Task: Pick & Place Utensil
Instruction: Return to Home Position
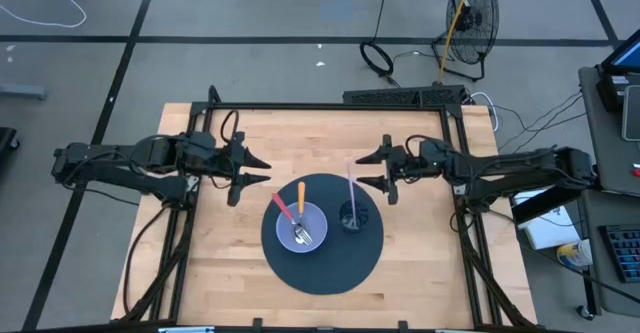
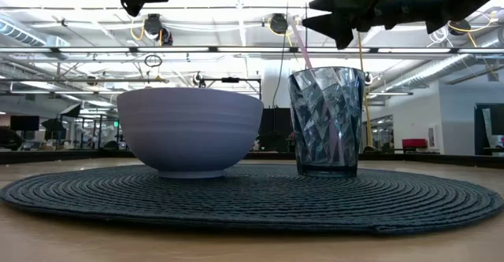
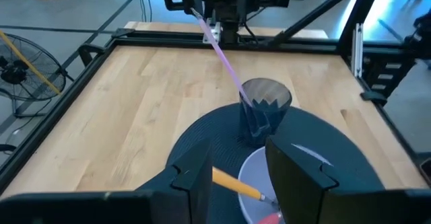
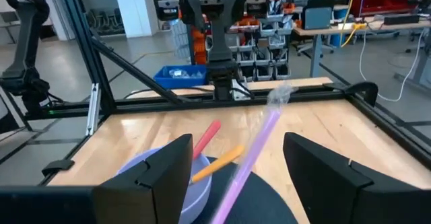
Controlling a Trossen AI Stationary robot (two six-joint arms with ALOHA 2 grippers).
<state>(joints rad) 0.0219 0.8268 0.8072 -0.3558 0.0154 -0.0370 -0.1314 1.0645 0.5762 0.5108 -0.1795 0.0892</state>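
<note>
A lavender bowl (image 1: 300, 226) sits on a round dark placemat (image 1: 322, 263). An orange-handled utensil (image 1: 300, 197) and a red-handled utensil (image 1: 282, 206) lie in it, handles leaning over its rim. To the bowl's right a faceted glass (image 1: 350, 216) stands on the mat and holds a pink straw (image 1: 349, 178). My left gripper (image 1: 255, 173) hovers open off the mat's far-left edge. My right gripper (image 1: 365, 170) hovers open above and beyond the glass. In the left wrist view the glass (image 3: 264, 109) and orange handle (image 3: 236, 183) lie ahead; in the right wrist view the straw (image 4: 259, 143) rises between the fingers.
The wooden table (image 1: 230, 263) is framed by a black rail (image 1: 330, 105) along its far edge and sides. In the low view the bowl (image 2: 189, 128) and glass (image 2: 327, 120) stand side by side on the mat, with both grippers above them.
</note>
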